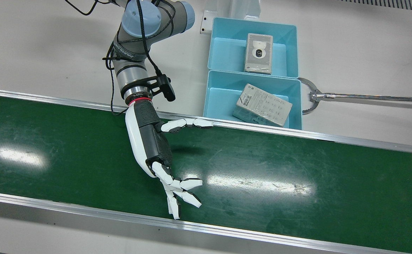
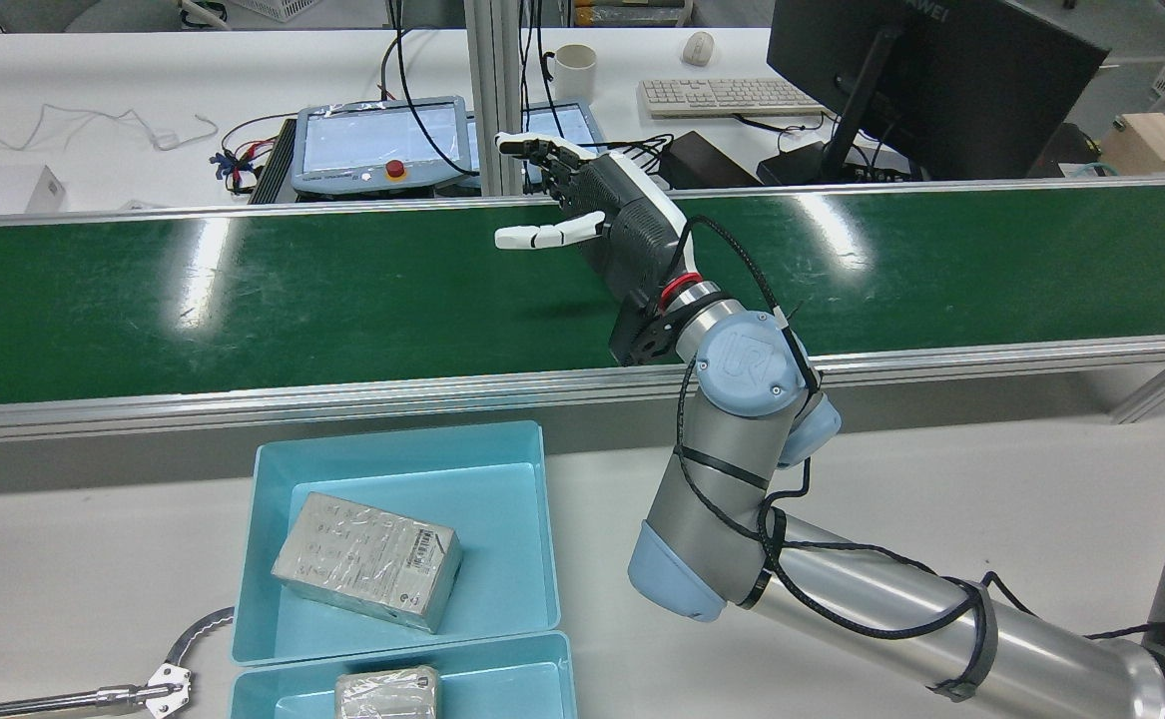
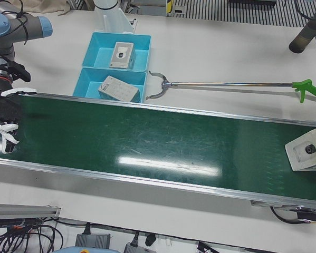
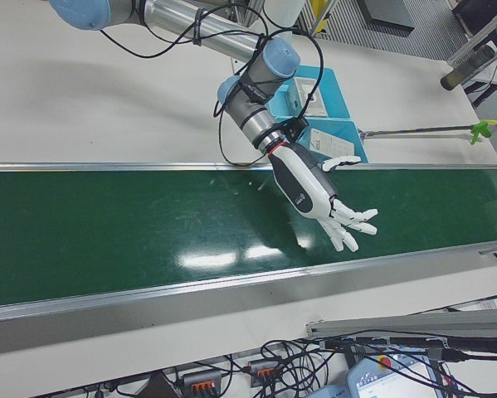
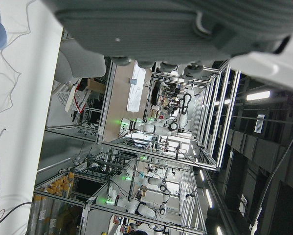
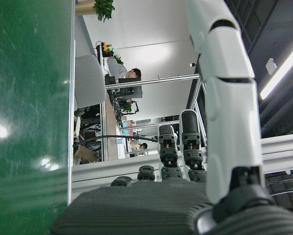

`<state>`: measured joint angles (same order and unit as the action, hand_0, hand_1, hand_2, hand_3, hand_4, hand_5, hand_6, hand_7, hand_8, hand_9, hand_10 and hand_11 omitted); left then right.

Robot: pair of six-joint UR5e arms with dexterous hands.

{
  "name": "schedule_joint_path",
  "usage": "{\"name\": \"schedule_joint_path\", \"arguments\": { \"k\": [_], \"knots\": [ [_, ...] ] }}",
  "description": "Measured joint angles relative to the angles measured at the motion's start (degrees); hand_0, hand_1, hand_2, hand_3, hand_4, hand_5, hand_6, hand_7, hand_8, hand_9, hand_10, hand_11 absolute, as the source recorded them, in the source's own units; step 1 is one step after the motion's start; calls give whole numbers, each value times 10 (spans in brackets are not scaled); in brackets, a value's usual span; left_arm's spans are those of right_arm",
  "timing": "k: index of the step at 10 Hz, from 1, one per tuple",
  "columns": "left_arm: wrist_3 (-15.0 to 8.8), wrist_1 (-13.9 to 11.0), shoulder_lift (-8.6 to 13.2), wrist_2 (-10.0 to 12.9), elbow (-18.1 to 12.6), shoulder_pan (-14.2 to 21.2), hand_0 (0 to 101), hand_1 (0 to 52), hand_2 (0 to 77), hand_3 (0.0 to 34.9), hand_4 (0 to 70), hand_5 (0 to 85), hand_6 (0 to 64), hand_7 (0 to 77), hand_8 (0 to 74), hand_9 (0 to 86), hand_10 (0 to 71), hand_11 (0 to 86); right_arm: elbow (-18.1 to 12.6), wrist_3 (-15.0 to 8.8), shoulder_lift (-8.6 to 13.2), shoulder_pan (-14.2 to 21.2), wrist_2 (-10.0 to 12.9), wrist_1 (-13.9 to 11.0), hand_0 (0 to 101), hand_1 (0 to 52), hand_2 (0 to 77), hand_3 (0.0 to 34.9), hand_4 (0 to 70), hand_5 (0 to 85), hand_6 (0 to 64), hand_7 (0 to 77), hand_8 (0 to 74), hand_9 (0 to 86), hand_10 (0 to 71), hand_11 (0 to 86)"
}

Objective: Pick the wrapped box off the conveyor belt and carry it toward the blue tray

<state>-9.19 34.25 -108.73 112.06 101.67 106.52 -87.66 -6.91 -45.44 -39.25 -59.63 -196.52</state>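
A wrapped box (image 3: pixel 308 151) lies on the green conveyor belt (image 3: pixel 163 142) at its far right end in the left-front view. My right hand (image 1: pixel 156 148) hovers over the belt at the other end, far from that box, fingers spread and empty. It also shows in the rear view (image 2: pixel 602 225) and the right-front view (image 4: pixel 319 195). Two joined blue trays (image 1: pixel 209 91) stand on the table beside the belt, near the right hand. Each tray holds a wrapped box (image 1: pixel 262 105). The left hand view shows the palm of my left hand (image 5: pixel 175 29); its fingertips and thumb are visible.
A long metal reacher tool (image 1: pixel 350 96) with a green handle (image 3: pixel 305 87) lies on the table beside the trays. Aluminium rails (image 1: pixel 85 208) edge the belt. Control pendants, a keyboard and a monitor (image 2: pixel 921 70) stand beyond the belt.
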Motion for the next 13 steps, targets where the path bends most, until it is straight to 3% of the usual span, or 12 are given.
{"name": "schedule_joint_path", "arguments": {
  "k": [2,6,13],
  "knots": [
    [0,0,0,0,0,0,0,0,5,0,0,11,5,5,5,0,5,5,0,0,-2,0,0,-5,507,180,164,0,185,289,87,98,16,38,0,11],
    [0,0,0,0,0,0,0,0,11,0,0,11,5,0,5,0,5,5,-3,3,-5,-7,0,-38,505,180,153,0,169,289,71,93,16,38,0,11],
    [0,0,0,0,0,0,0,0,5,0,0,11,5,5,5,0,5,5,0,4,-13,-8,7,-40,505,180,164,0,169,300,76,93,16,33,0,11]
  ]
}}
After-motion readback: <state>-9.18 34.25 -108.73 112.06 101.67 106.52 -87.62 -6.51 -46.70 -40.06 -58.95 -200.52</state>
